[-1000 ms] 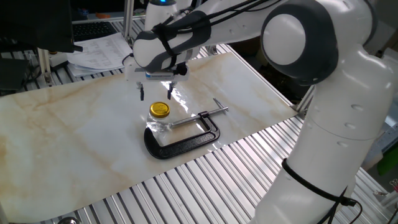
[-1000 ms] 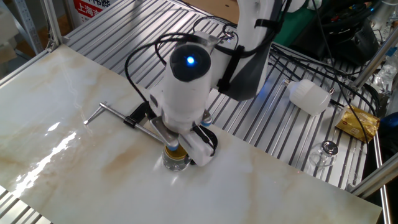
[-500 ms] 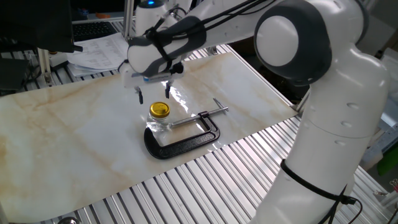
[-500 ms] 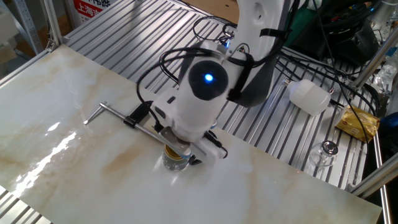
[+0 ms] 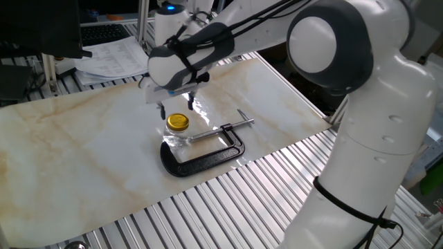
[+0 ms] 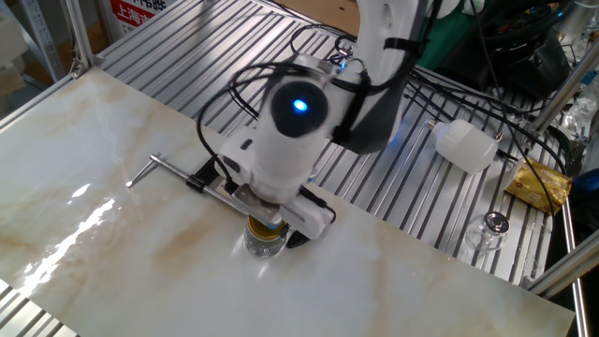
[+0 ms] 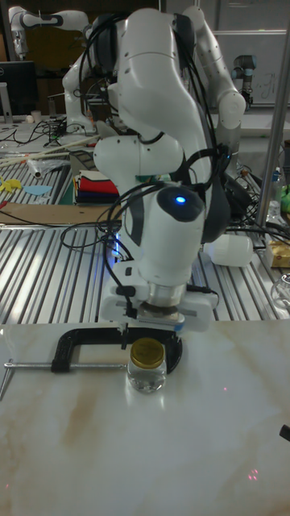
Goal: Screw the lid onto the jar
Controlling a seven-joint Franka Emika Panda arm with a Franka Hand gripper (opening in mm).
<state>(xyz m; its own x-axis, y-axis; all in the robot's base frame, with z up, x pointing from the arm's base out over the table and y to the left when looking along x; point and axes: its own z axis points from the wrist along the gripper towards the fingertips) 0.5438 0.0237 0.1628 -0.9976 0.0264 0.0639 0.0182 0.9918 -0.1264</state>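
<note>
The yellow lid (image 5: 178, 122) sits on top of the small clear jar (image 5: 176, 137), which stands on the marble tabletop against the black C-clamp. My gripper (image 5: 176, 107) hangs straight over the lid, open, with one finger (image 5: 161, 109) to the left and the other to the right. In the tall fixed view the lid (image 7: 148, 352) and jar (image 7: 147, 376) show just below the gripper (image 7: 150, 343), whose fingertips reach about lid height on both sides without gripping it. From the other fixed view the hand hides most of the lid; the jar (image 6: 265, 245) pokes out under it.
The black C-clamp (image 5: 208, 149) with its silver screw lies to the jar's right, its frame touching the jar. Papers (image 5: 104, 59) lie beyond the table's back edge. A white plastic bottle (image 6: 465, 143), a yellow packet (image 6: 538, 184) and a small glass (image 6: 493, 225) rest on the slatted frame.
The hand turned a little about its vertical axis, staying over the lid at about the same height. Lid, jar and clamp have not moved.
</note>
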